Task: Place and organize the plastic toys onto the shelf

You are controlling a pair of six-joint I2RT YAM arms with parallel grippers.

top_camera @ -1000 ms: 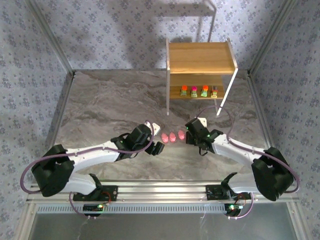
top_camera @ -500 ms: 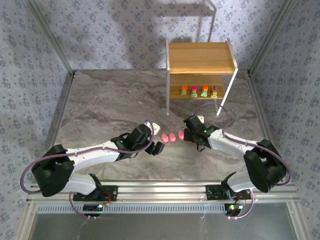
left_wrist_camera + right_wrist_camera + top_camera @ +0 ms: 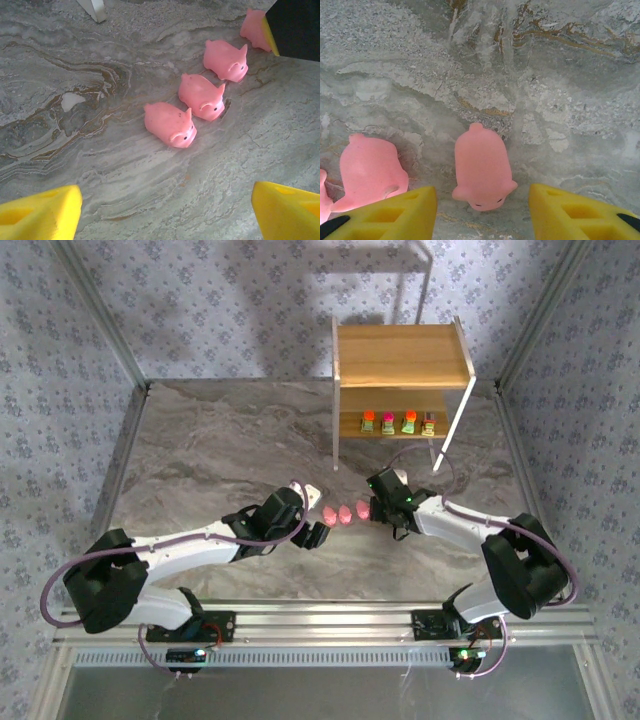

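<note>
Since the earlier frame, the right arm has swung its elbow toward the centre of the overhead view. The right gripper (image 3: 376, 508) has shifted slightly left, up to the row of pink pigs (image 3: 345, 512). The left arm has not moved.

Overhead view:
- Three pink pigs lie in a short row on the tabletop (image 3: 220, 450) at frame centre, between the left gripper (image 3: 312, 535) and the right gripper.
- The shelf (image 3: 403, 355) stands at the upper right of centre.
- Four blocky toys (image 3: 398, 423) stand side by side on its lower board.
- Neither gripper's jaw state can be read from this height.

Left wrist view:
- Four pigs run in a diagonal line from frame centre to the upper right.
- The fourth pig (image 3: 252, 27) is partly hidden behind the right gripper's yellow-edged finger.
- The left gripper's own yellow fingers (image 3: 40, 212) sit in the two bottom corners, spread wide. It is open and holds nothing, and the pigs lie well ahead of it.

Right wrist view:
- The fourth pig lies on the tabletop between the two yellow fingers, snout toward the bottom edge.
- Bare tabletop shows on both sides of it. The right gripper is therefore open, straddling the pig without contact.
- A neighbouring pig (image 3: 370, 170) lies at the lower left, just outside the left-hand finger.
</note>
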